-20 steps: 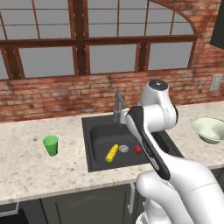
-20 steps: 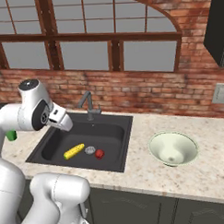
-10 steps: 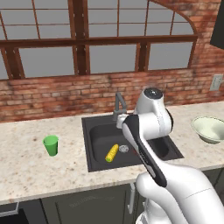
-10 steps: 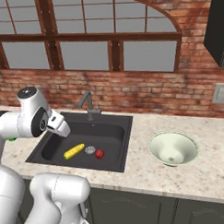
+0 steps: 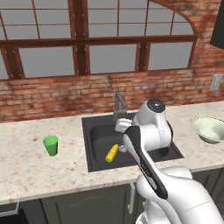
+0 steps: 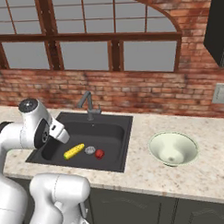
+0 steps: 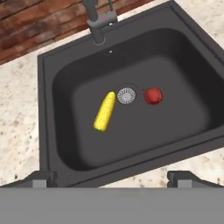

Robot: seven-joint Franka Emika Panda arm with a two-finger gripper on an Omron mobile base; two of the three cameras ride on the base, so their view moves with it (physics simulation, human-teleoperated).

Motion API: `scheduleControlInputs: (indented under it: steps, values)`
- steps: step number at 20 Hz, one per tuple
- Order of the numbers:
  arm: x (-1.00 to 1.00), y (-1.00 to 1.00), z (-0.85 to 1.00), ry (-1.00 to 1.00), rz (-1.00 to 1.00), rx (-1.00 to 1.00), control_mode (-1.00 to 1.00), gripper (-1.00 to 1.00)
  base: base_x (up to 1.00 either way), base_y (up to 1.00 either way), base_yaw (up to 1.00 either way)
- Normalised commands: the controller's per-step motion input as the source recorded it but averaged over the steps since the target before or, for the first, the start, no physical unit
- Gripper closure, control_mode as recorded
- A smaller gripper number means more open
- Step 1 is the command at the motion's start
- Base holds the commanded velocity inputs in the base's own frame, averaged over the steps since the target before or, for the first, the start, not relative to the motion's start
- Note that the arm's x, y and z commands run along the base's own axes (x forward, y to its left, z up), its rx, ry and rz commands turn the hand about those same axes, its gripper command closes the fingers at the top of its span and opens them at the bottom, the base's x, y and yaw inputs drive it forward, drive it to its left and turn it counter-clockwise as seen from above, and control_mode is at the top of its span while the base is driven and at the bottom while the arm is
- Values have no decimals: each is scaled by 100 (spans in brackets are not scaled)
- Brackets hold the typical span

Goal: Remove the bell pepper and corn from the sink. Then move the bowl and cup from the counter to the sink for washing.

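Note:
The yellow corn [image 7: 105,111] lies on the floor of the dark sink [image 7: 57,109], left of the round drain [image 7: 126,95]. The small red bell pepper [image 7: 152,96] sits just right of the drain. My gripper [image 7: 113,179] hovers above the sink's front edge, open, its fingertips [image 7: 41,179] far apart and holding nothing. In the base views the corn [image 5: 112,152] and bell pepper [image 6: 99,153] rest in the basin below the white hand [image 6: 59,132]. The green cup [image 5: 50,145] stands on the counter left of the sink. Right of the sink sits the pale bowl [image 6: 173,148].
A grey faucet [image 7: 98,19] rises at the sink's back edge, before the brick wall. Beige speckled counter [image 5: 26,170] spreads on both sides of the basin. My white arm [image 5: 148,144] covers the sink's right part in the left base view.
The arm has sunk lower and leaned forward over the sink. Corn, pepper, cup and bowl have stayed put, and the gripper has stayed open.

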Motion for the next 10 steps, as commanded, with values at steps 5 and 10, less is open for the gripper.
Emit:
scheduleControlInputs:
  steps: [5, 10]
  values:
    - [5, 3, -23, -8, -4, 3, -100, -100, 0, 0, 0]
    - [10, 0, -19, 0, -1, 2, -100, -100, 0, 0, 0]
